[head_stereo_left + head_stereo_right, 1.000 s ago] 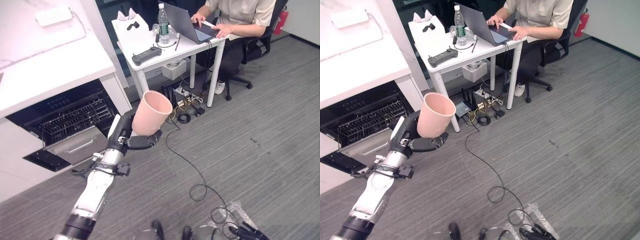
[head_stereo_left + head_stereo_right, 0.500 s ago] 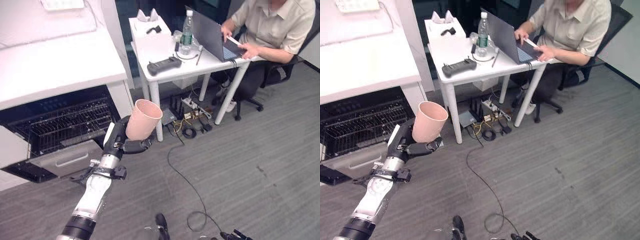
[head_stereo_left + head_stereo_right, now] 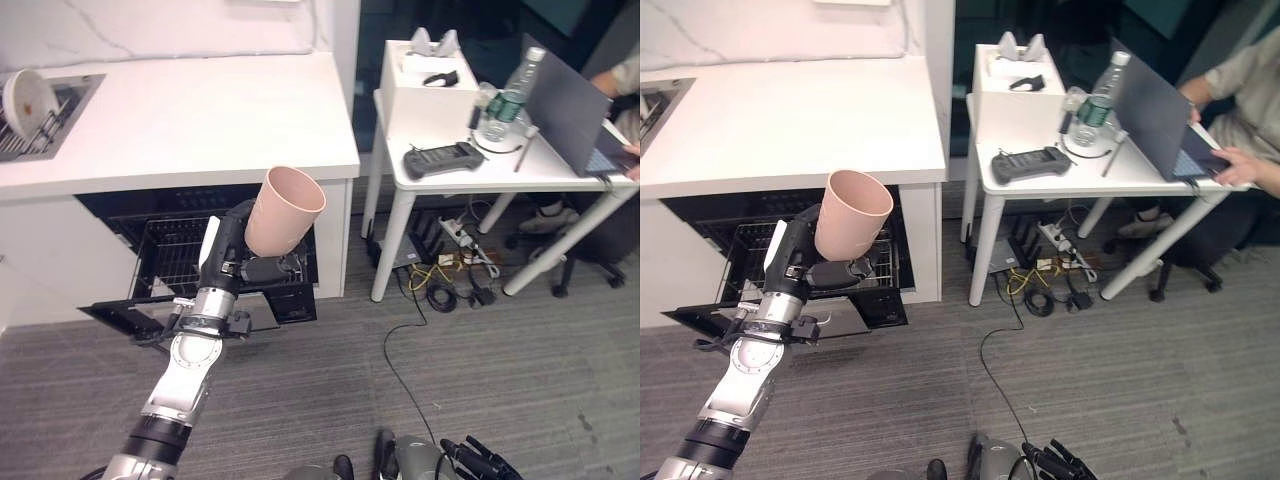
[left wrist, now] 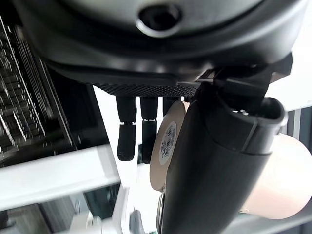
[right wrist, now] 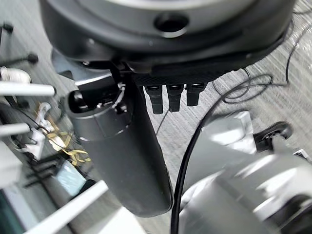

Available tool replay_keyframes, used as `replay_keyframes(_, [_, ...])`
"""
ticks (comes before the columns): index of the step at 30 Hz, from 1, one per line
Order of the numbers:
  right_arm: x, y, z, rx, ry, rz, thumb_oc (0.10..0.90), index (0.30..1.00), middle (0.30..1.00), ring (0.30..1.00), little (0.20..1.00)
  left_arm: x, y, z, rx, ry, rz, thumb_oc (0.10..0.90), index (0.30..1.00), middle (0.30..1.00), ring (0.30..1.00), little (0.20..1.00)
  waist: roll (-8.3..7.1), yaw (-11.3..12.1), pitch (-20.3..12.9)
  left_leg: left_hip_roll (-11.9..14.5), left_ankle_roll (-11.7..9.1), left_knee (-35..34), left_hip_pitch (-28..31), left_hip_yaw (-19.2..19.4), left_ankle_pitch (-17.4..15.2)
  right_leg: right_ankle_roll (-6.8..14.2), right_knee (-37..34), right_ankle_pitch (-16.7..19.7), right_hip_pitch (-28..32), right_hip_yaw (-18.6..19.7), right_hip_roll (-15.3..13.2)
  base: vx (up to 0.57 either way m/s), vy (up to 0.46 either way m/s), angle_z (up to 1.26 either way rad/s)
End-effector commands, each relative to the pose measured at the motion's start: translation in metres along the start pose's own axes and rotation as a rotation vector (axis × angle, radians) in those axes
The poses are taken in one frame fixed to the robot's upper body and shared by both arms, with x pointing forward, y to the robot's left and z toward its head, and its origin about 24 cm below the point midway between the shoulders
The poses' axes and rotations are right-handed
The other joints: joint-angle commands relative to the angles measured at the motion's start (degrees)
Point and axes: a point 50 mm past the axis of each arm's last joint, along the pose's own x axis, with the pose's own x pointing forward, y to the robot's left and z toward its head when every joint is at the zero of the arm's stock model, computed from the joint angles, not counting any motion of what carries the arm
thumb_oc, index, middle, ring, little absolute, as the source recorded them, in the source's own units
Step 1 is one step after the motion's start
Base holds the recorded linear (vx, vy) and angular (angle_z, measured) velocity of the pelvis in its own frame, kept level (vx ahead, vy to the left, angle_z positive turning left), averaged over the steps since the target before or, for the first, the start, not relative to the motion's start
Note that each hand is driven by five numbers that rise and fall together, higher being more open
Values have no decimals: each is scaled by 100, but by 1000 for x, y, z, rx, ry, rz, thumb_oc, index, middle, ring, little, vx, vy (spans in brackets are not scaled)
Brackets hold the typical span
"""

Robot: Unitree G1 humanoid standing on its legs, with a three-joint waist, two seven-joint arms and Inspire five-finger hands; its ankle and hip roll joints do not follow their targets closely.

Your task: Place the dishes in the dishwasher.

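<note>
A pink cup [image 3: 283, 208] is held upright and slightly tilted in my left hand [image 3: 230, 262], with the fingers and thumb curled round its lower part. In the left wrist view the cup's base with its sticker [image 4: 167, 142] sits between the thumb [image 4: 214, 170] and the fingers [image 4: 126, 132]. The hand hovers just in front of the open dishwasher [image 3: 170, 250] under the white counter, whose wire rack [image 3: 740, 250] shows behind the cup. My right hand [image 5: 122, 146] hangs over the grey floor with its fingers relaxed and nothing in it.
The dishwasher's door [image 3: 118, 320] is folded down near the floor. A sink [image 3: 45, 105] with a plate [image 3: 25, 98] is at the counter's left end. To the right, a white table [image 3: 470, 170] holds a controller, a bottle and a laptop, with a person seated there. Cables [image 3: 440, 290] lie under it.
The whole view has swung left toward the counter. The cup stays in my left hand, which now sits in front of the dishwasher's opening rather than off to its right.
</note>
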Motion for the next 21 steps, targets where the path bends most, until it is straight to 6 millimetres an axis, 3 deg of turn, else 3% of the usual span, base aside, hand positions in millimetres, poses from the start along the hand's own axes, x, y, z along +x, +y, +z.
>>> replay_keyframes(1, [-6,-10,-12,-12,40,-16,800,900,900,900,900,10,9,61,3,-327,6,400,300,300,300,300,-109,-65,-302,449,-477,538,-710,463,-392,317,-474,635,717,69,-177,45,-145,74])
replay_keyframes(3, [-5,-11,-9,-18,38,-26,800,900,900,900,900,5,11,60,-5,-329,17,400,300,300,300,300,-143,34,-390,475,-551,538,-722,531,-359,232,-474,285,867,101,-160,53,-131,42])
replay_keyframes(7, [-6,-13,-6,-46,43,-34,800,900,900,900,900,2,16,60,-2,-309,39,400,300,300,300,300,-166,122,-518,481,-602,538,-707,606,-346,160,-474,64,994,199,-107,55,-97,0])
replay_keyframes(11, [-7,-16,-8,-74,57,-40,800,900,900,900,900,5,19,61,3,-304,52,400,300,300,300,300,-236,31,-537,518,-600,538,-419,1108,-327,87,-474,-26,1074,108,-220,55,-33,-2])
replay_keyframes(13, [-9,-20,-7,-61,49,-69,800,900,900,900,900,8,18,62,13,-315,57,400,300,300,300,300,-388,81,-440,491,-704,538,-370,1281,31,39,-474,-25,1209,151,-382,74,46,17])
replay_keyframes(15, [-11,-27,-4,-24,32,-89,800,900,900,900,900,11,20,65,-7,-324,55,400,300,300,300,300,-434,123,-320,695,-842,538,-580,1311,194,48,-474,-68,1329,170,-439,33,196,23])
replay_keyframes(18, [-14,-37,5,-22,7,-114,800,900,900,900,900,11,22,66,-23,-329,76,400,300,300,300,300,-202,121,-270,1511,-1184,538,-1131,1032,490,93,-474,-194,1441,108,-437,92,396,22])
replay_keyframes(21, [-16,-42,9,-6,-20,-129,800,900,900,900,900,12,25,63,-42,-327,82,400,300,300,300,300,-123,72,-345,1706,-1256,538,-1174,872,408,184,-474,-244,1489,34,-655,176,520,-3])
